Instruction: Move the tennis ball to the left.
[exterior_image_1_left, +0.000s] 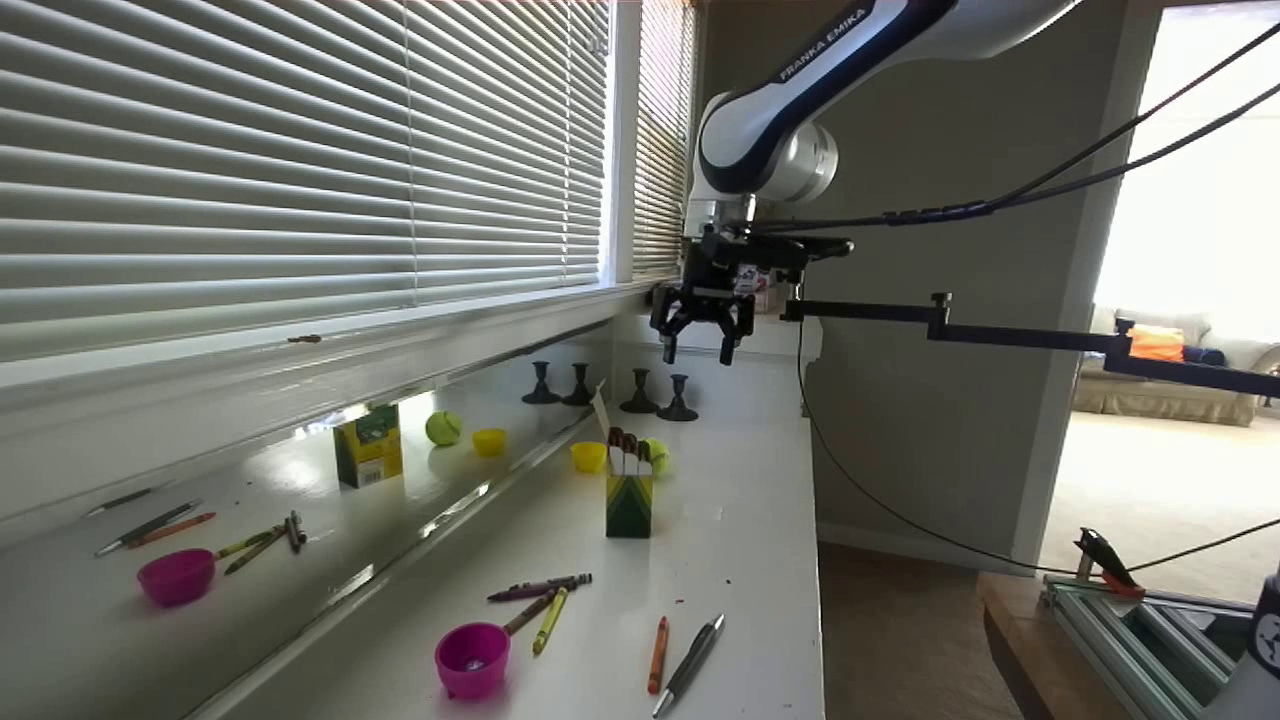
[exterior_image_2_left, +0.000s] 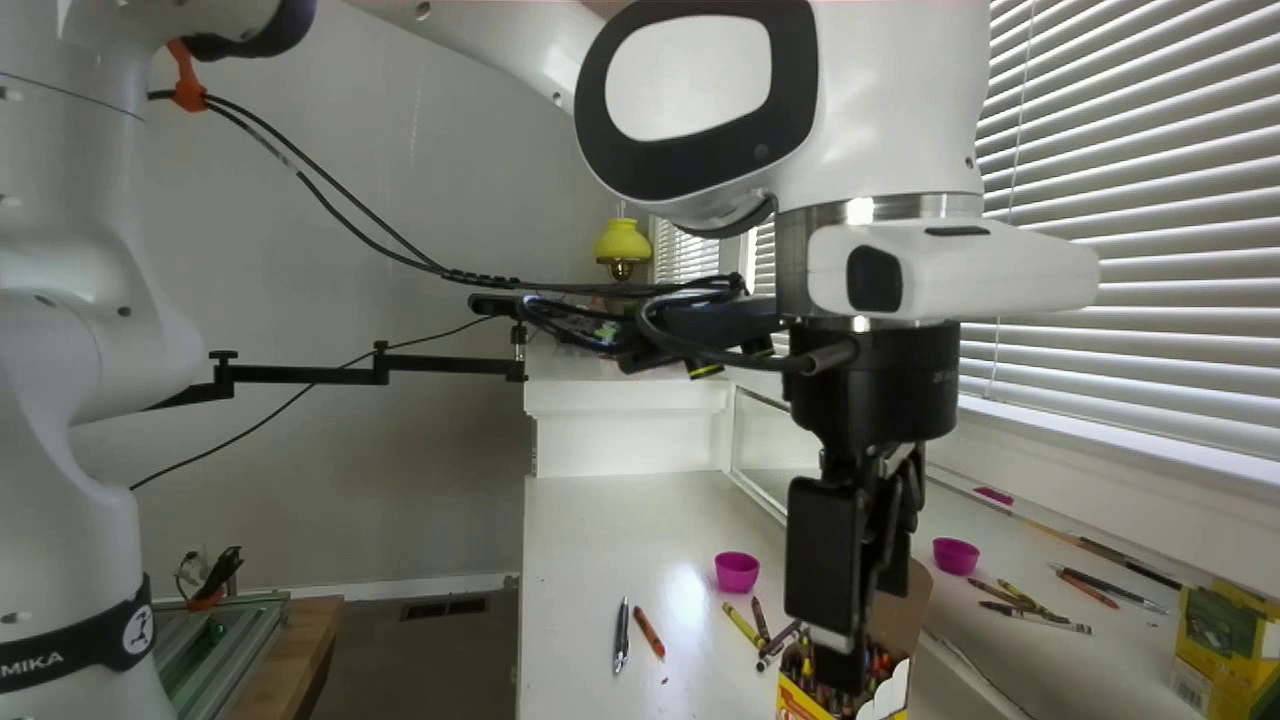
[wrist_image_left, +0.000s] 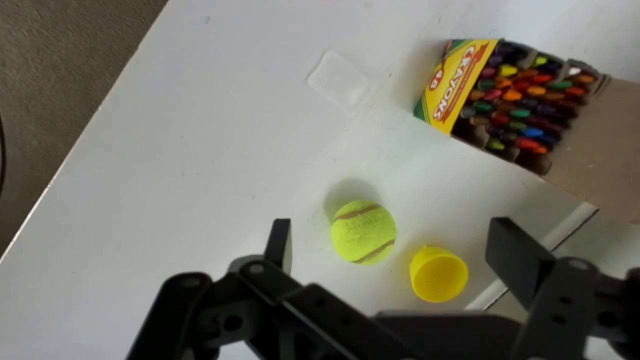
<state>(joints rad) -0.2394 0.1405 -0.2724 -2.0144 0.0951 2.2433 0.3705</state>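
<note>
The tennis ball (wrist_image_left: 363, 232) is lime yellow-green with brown seam lines. It rests on the white shelf (wrist_image_left: 210, 165) in the wrist view, beside a small yellow cup (wrist_image_left: 439, 275). In an exterior view the ball (exterior_image_1_left: 659, 457) shows only partly, behind the crayon box (exterior_image_1_left: 629, 500). In the exterior view with the arm close up, the ball is out of view. My gripper (exterior_image_1_left: 698, 350) is open and empty, well above the shelf. In the wrist view the ball and the cup both appear between the spread fingers of the gripper (wrist_image_left: 392, 237), below them and untouched.
The open crayon box (wrist_image_left: 460, 85) stands near the ball. A pink bowl (exterior_image_1_left: 472, 662), loose crayons (exterior_image_1_left: 548, 620) and a pen (exterior_image_1_left: 690, 665) lie farther along the shelf. Dark candlesticks (exterior_image_1_left: 678, 398) stand at one end. A mirrored wall (exterior_image_1_left: 300, 500) backs the shelf; its front edge drops off.
</note>
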